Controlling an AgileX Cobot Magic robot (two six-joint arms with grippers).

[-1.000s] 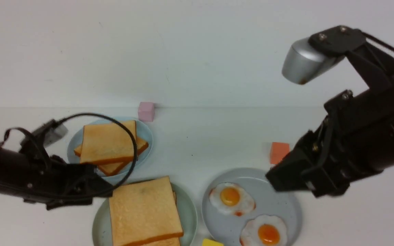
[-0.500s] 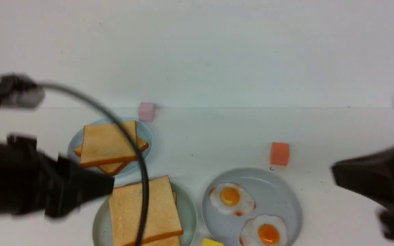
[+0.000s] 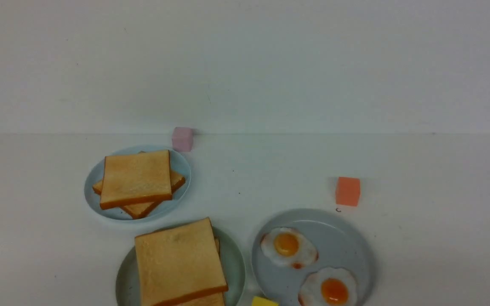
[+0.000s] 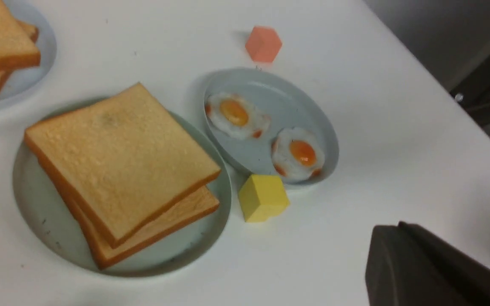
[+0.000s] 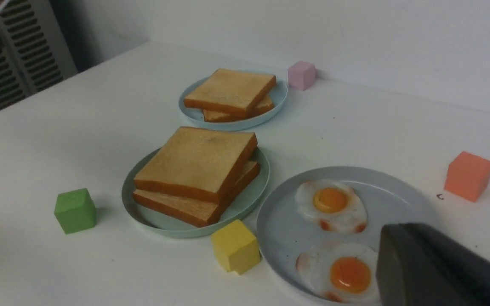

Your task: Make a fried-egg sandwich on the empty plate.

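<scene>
On the pale mint-green plate [image 3: 237,260] lie two square golden toast slices [image 3: 179,261], one on the other; what lies between them does not show. Beside it, the grey plate [image 3: 349,238] holds two fried eggs [image 3: 287,247] [image 3: 334,290]. Neither arm appears in the front view. In the left wrist view my left gripper [image 4: 391,229] hangs shut and empty above bare table, away from the stacked toast [image 4: 117,157]. In the right wrist view my right gripper [image 5: 394,231] is shut and empty, over the grey plate's rim [image 5: 279,204] beside one egg [image 5: 347,272].
A smaller light-blue plate [image 3: 182,170] with two more toast slices [image 3: 136,178] sits further back on the left. Small cubes stand around: pink [image 3: 182,138] by the wall, orange [image 3: 347,191], yellow [image 3: 264,301] between the near plates, green [image 5: 75,210].
Both arms have pulled back out of the front view, the left one to the left and the right one to the right. Both grippers have shut. The plates and food have not moved.
</scene>
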